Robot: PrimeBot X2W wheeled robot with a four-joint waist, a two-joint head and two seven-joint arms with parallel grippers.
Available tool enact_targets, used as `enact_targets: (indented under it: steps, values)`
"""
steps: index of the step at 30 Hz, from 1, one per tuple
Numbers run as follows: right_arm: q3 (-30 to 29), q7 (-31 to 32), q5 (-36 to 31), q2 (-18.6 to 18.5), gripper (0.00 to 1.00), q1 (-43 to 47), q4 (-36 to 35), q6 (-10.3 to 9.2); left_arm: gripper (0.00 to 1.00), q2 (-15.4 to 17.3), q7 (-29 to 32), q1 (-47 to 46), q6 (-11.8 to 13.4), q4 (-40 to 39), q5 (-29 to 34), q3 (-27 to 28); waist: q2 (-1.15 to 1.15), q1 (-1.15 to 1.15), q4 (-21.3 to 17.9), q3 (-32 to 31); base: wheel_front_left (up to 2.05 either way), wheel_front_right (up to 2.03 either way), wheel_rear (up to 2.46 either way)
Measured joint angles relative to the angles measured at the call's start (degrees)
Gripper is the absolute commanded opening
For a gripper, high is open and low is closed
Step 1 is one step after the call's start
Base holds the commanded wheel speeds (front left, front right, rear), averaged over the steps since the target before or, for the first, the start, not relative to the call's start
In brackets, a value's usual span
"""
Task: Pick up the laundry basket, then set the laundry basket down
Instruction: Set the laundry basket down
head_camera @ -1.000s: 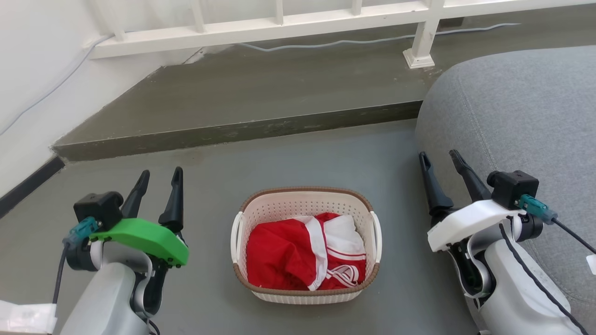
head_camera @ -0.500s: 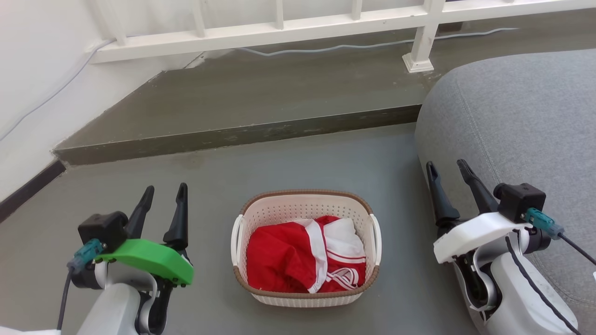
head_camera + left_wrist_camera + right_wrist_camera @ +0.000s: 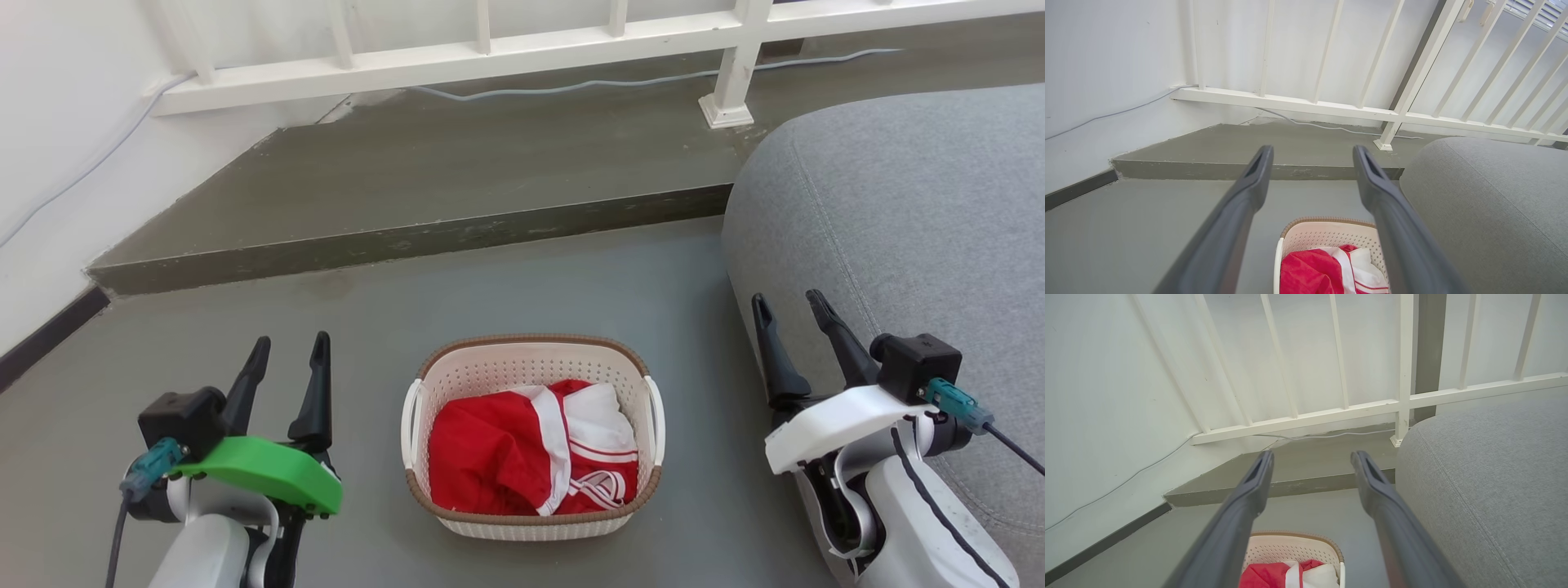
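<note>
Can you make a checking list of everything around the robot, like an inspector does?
Surface: smooth grey floor.
Job's things: laundry basket standing on the floor between the grippers, red and white clothes inside.
Clutter: nothing seen.
Grippers: left gripper open, right gripper open, both apart from the basket.
Cables: pale cable along the railing's foot.
Surroundings: white railing, raised step, grey cushioned seat on the right.

The left gripper (image 3: 291, 340) sits at the lower left of the head view, its two dark fingers pointing up and spread apart above a green wrist cover (image 3: 261, 469). The right gripper (image 3: 788, 298) stands at the lower right, fingers likewise parted, above a white wrist cover (image 3: 833, 420). Both gaps look about equal, though the angle makes that hard to judge.
</note>
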Motion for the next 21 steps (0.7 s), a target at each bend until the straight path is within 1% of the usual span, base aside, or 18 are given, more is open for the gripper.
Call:
enact_targets:
  steps: [6, 21]
  values:
    - [-0.01, 0.0, -0.01, 0.02, 1.0, 0.05, -0.31, 0.01, 1.0, -0.97, 0.0, 0.89, 0.0, -0.38, 0.26, 0.35, 0.0, 0.0, -0.03, -0.1, 0.0, 0.0, 0.0]
    - [-0.18, 0.0, -0.92, 0.08, 1.0, 1.0, -0.94, 0.01, 1.0, -1.18, 0.0, 2.24, -0.03, -1.6, 1.03, 1.56, 0.0, 0.0, 0.05, 0.02, 0.0, 0.0, 0.0]
